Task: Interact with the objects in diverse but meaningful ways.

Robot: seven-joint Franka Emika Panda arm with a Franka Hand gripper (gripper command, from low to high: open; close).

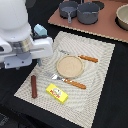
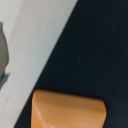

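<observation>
Four toy foods matter: our dark red-brown sausage (image 1: 34, 86) and flat yellow labelled box (image 1: 57, 93) lie on the woven mat (image 1: 100, 75), the pale blue carton (image 1: 40, 30) near its edge, the orange-yellow bread loaf (image 2: 68, 109) below our wrist. Finger spread: wide open.

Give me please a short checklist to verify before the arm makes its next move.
1. Gripper state: open, a finger visible in the wrist view.
2. Orange-yellow bread loaf below the wrist camera: ok.
3. Loaf lies on dark surface, off the placemat: ok.
4. Sausage on the placemat, apart from yellow box: ok.
5. Blue carton free of the arm: cannot tell, partly hidden.
</observation>
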